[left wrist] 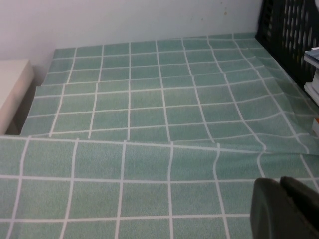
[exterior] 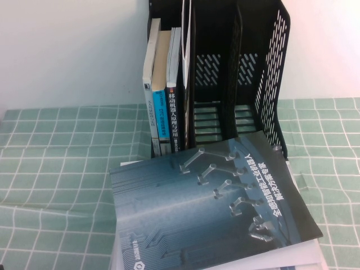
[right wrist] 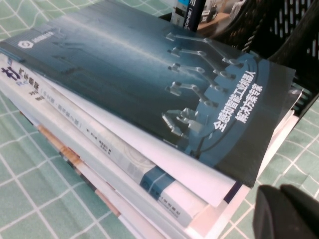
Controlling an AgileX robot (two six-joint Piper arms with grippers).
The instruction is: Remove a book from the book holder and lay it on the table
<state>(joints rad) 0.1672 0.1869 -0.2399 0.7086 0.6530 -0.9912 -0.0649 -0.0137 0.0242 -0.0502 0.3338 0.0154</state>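
The dark blue-teal book (exterior: 214,208) with the circuit pattern lies flat, cover up, on top of a stack of books in front of the black book holder (exterior: 270,73). It fills the right wrist view (right wrist: 149,84), with the holder (right wrist: 294,30) behind it. My right gripper (right wrist: 280,191) is shut and empty, just off the stack's corner above the green checked table (right wrist: 30,189). My left gripper (left wrist: 280,184) is shut and empty over bare table cloth (left wrist: 149,124), the holder (left wrist: 289,35) off to its side. Neither gripper shows in the high view.
Three upright books (exterior: 163,84) stand in the holder's left compartment, and a thin white one (exterior: 187,34) beside them. The stack under the book (right wrist: 99,164) holds several white books. A pale box (left wrist: 12,89) sits at the table's far left edge.
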